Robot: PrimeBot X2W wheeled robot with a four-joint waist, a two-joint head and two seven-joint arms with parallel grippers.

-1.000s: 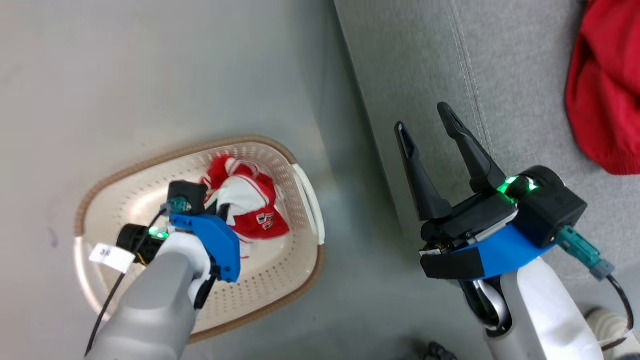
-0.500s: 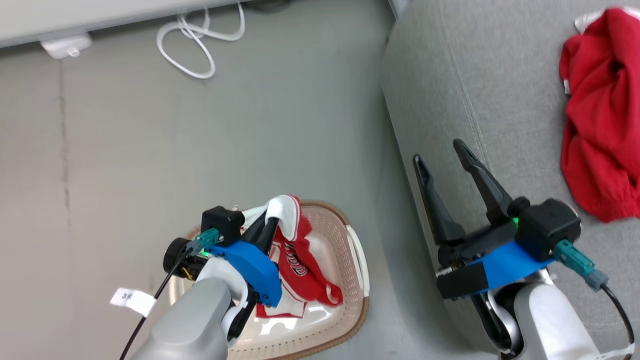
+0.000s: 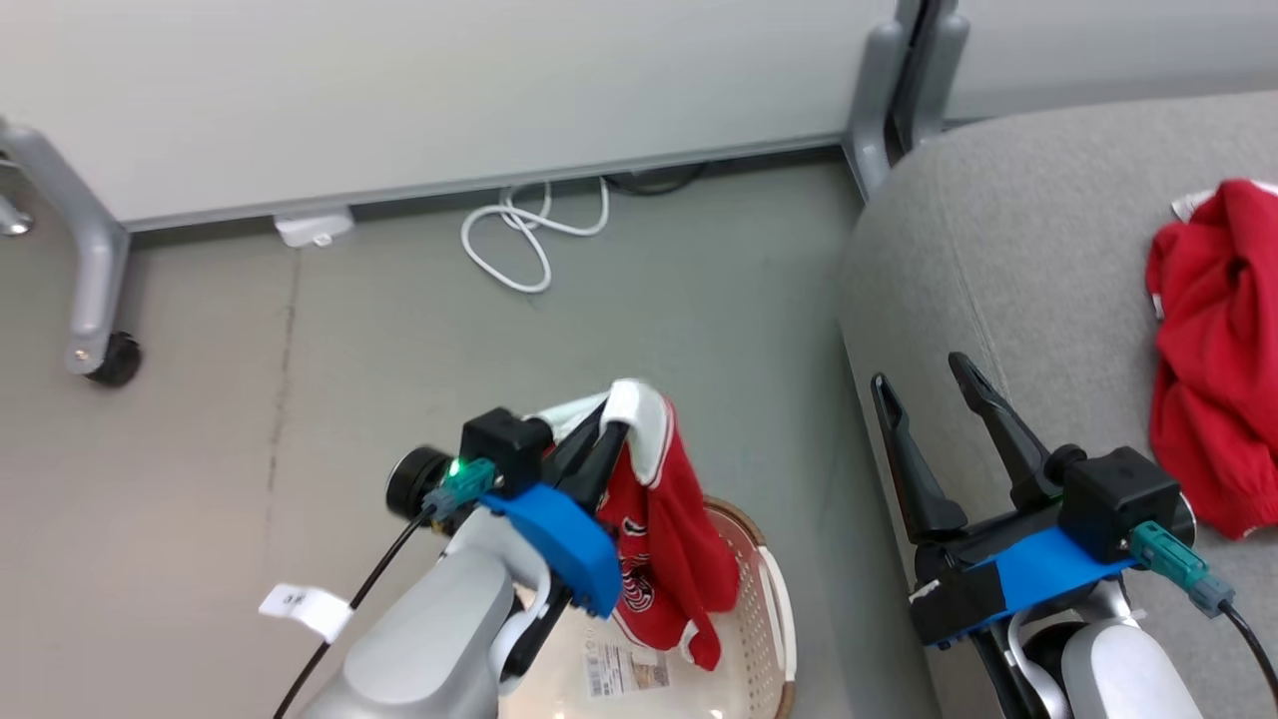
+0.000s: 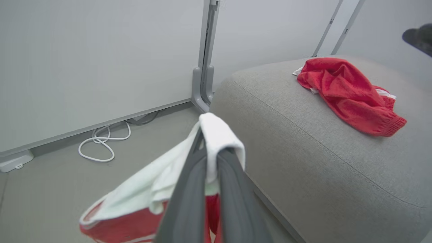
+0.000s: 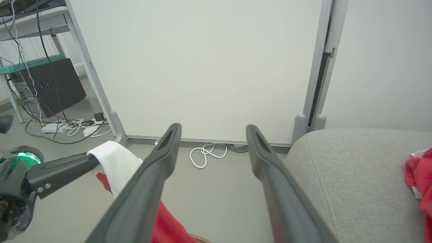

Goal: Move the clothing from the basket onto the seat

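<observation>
The left hand (image 3: 611,431) is pinched shut on the first garment (image 3: 664,519), gripping a fold of its white trim, which drapes over the fingertips. Below the trim the fabric is bright red with white edging and a small dark-and-white printed patch. It hangs limp and bunched from the hand, with its lower end over the opening of the basket (image 3: 771,624).

The basket stands on the grey floor (image 3: 300,429) at the near middle of the scene, just left of the seat (image 3: 1008,270). It is cream plastic with perforated walls and a brown rim, and a paper label (image 3: 624,671) lies on its bottom.

The second garment (image 3: 1208,359) lies crumpled on top of the seat, toward the right. It is the same red, with a ribbed hem and a sliver of white at its far edge. The seat is light-grey upholstery with a rounded corner and a stitched seam.

The right hand (image 3: 919,374) is spread wide and holds nothing. It hovers over the seat's near left edge, with its fingers pointing toward the far partition (image 3: 449,90). A white cable (image 3: 519,240) lies coiled on the floor at the partition's foot.
</observation>
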